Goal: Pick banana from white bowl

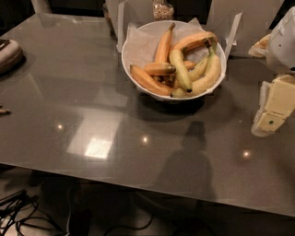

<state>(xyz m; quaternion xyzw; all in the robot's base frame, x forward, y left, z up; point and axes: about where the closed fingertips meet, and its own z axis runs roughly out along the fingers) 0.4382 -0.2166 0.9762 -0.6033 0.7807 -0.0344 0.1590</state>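
Note:
The white bowl stands at the back middle of the grey table, lined with white paper. It holds several bananas, yellow to orange, piled across each other, none of them lifted. My gripper is at the right edge of the view, pale yellow and white, to the right of the bowl and nearer the front. It is apart from the bowl and touches no banana.
Clear plastic stands and a glass jar are behind the bowl. A rounded object sits at the left edge of the grey table. Cables lie on the floor below.

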